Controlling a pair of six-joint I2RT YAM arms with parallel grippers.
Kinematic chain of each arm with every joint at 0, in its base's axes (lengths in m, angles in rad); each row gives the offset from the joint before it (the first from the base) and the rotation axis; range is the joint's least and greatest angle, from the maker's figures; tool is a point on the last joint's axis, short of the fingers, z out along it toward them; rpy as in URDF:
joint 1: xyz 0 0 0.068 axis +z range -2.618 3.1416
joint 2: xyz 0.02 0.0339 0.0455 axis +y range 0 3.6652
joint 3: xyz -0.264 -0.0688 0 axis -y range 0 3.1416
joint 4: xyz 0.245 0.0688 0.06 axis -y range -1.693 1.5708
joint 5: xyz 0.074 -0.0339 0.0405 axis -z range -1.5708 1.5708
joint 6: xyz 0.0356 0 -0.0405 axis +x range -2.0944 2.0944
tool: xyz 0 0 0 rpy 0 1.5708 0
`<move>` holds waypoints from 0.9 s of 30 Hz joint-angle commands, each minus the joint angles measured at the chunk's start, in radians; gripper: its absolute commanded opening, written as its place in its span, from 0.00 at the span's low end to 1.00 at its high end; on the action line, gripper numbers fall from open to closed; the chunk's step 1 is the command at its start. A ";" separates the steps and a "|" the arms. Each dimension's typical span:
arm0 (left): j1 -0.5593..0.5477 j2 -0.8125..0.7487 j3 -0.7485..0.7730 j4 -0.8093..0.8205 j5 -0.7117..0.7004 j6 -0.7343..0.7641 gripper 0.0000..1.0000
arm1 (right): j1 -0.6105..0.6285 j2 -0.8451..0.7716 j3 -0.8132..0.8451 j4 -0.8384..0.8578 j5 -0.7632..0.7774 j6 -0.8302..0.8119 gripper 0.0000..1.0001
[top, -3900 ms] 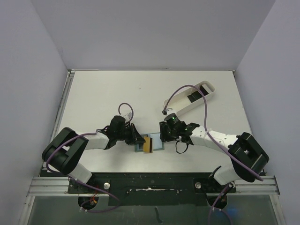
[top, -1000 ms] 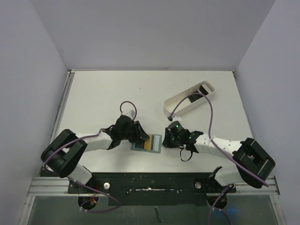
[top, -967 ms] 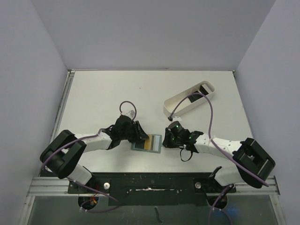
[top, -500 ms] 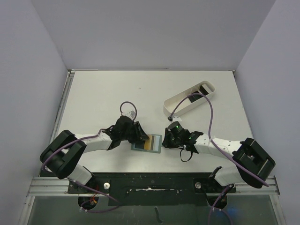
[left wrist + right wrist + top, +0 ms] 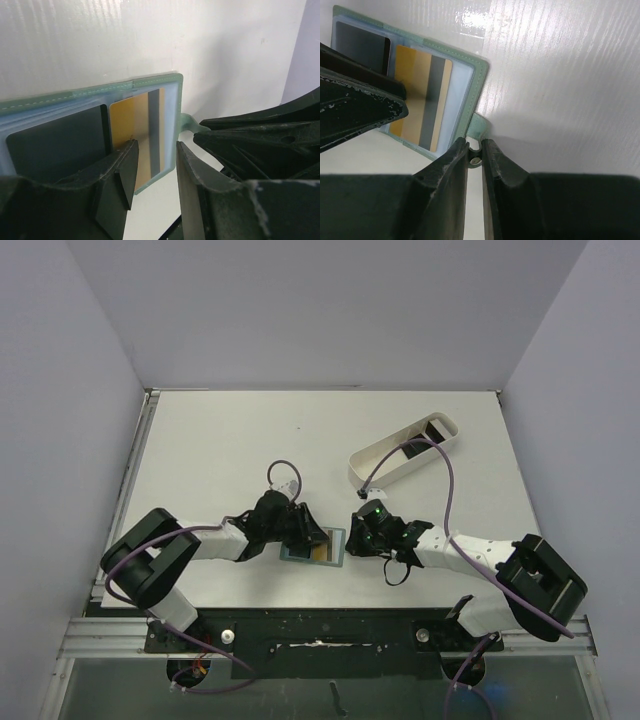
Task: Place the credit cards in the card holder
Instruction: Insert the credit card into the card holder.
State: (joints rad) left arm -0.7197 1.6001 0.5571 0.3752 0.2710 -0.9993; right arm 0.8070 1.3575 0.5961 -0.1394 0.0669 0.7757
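I'm sliding the left tool further over the open card holder, mid worktop by the near edge. Jaws half open, gripping nothing, probably seating the gold card. The right tool, nearly closed, is pinching the card holder's snap tab. Black card already pocketed.

Robot lab test cell: white surface boxed by 3 bare pale walls, L arm & R arm bolted to alu rail at near edge, purple cables loose.
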 commanded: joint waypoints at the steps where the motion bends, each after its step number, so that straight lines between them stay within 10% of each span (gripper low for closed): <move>1: -0.009 0.025 0.027 0.071 0.033 -0.015 0.35 | 0.011 0.004 0.008 0.049 0.003 0.000 0.04; 27: -0.010 -0.043 0.119 -0.239 -0.113 0.076 0.41 | 0.017 -0.001 0.005 0.045 0.008 -0.006 0.04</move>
State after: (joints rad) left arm -0.7250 1.5387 0.6411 0.1509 0.1967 -0.9451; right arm 0.8135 1.3605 0.5961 -0.1329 0.0673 0.7750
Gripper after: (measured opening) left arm 0.404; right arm 0.152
